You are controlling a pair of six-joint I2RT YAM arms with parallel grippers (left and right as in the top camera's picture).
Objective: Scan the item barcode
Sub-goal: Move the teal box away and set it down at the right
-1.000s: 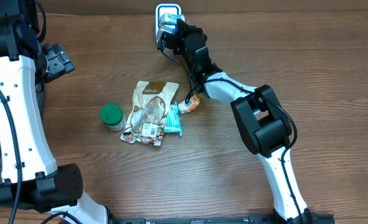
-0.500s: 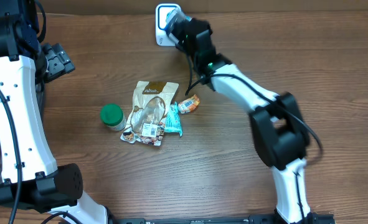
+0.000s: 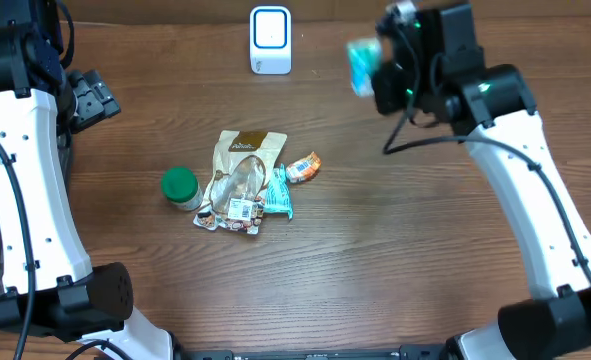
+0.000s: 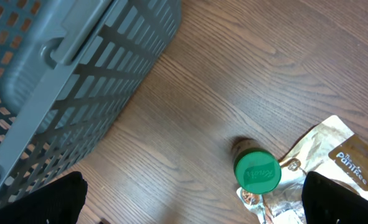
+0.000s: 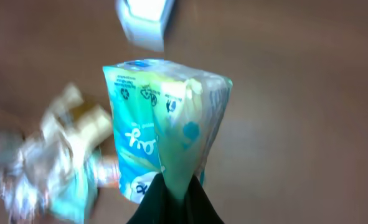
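Right fingers (image 5: 151,206) clamped on teal pack (image 5: 162,124), held right of scanner (image 3: 271,40). Left fingers (image 4: 53,200) wide apart above desk (image 4: 246,68), beside basket (image 4: 59,81).

Behind the pouches (image 3: 243,180), scanner (image 3: 271,40); jar (image 3: 180,187) at left.

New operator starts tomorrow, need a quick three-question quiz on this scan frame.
1. True or false: the right pincer is shut on the teal packet.
2. What lies closest to the green-lidded jar? A white scanner, B brown pouch, C grey basket.
3. Fill in: the left pincer is ___.
Key: 1 true; 2 B; 3 open.
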